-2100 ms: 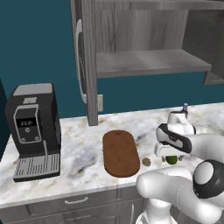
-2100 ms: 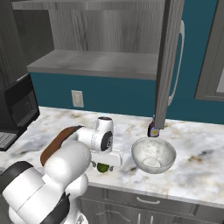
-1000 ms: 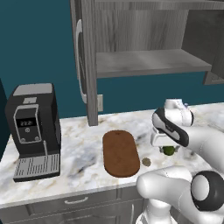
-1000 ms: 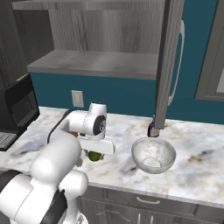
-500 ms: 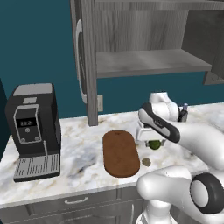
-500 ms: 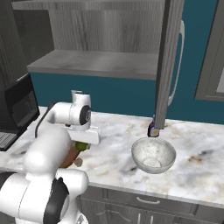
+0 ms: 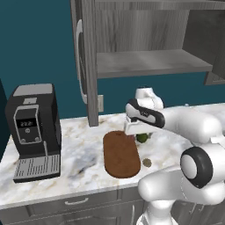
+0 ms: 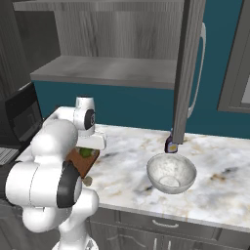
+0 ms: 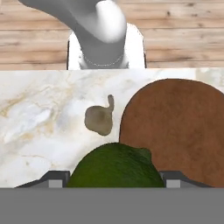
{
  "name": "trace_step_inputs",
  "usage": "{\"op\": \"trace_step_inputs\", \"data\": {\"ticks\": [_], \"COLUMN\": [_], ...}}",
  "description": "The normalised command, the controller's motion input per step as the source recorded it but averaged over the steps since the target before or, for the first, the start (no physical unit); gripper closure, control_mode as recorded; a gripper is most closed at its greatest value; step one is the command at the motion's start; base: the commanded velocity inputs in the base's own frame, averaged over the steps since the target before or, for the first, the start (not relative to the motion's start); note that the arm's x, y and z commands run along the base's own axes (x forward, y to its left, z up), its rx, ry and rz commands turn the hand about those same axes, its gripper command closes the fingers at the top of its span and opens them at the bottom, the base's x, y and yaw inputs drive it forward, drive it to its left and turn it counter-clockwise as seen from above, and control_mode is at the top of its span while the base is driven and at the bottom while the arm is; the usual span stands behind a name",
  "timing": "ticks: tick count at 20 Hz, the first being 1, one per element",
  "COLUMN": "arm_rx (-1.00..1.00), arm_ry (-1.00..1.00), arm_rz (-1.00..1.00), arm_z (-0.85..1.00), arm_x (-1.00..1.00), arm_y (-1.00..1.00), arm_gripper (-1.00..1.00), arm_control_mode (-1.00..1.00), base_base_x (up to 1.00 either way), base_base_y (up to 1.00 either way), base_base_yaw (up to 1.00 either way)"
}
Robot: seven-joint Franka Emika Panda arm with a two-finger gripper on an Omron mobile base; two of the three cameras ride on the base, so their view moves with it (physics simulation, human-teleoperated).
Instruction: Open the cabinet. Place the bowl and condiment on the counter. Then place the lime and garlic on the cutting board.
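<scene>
Gripper (image 7: 139, 137) is holding the lime (image 7: 142, 138) between its widely parted fingers, hanging just above the table (image 7: 79, 154) at the right edge of the cutting board (image 7: 120, 154). Seen from the hand camera, the lime (image 9: 114, 165) is sitting between the two finger tips, partly over the board's (image 9: 175, 131) rounded end and partly over the marble. The garlic (image 9: 99, 119) is lying on the table just beside the board; in the left base view it (image 7: 146, 162) is showing near the board's right front corner. The cabinet (image 7: 145, 39) is standing open above, its shelf bare. The bowl (image 8: 171, 173) is resting upright on the table to the right, well apart from the board, and the condiment (image 8: 171, 144) is standing just behind it, below the open door.
</scene>
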Motion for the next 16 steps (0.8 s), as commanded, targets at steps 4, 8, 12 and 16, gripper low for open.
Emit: {"op": "trace_step_inputs", "data": {"ticks": [4,8,12,16], "arm_rx": [0.0,0.0,0.0,0.0], "arm_ry": [0.0,0.0,-0.01,-0.01], "arm_rz": [0.06,0.06,0.07,0.08], "arm_z": [0.0,-0.08,-0.4,-0.43], "arm_x": [0.52,0.35,0.26,0.33], "arm_y": [0.42,0.38,0.25,0.15], "arm_gripper": [1.0,1.0,1.0,1.0], "arm_control_mode": [-1.0,-1.0,-1.0,-1.0], "base_base_x": [0.0,0.0,0.0,0.0], "base_base_y": [0.0,0.0,0.0,0.0], "base_base_yaw": [0.0,0.0,0.0,0.0]}}
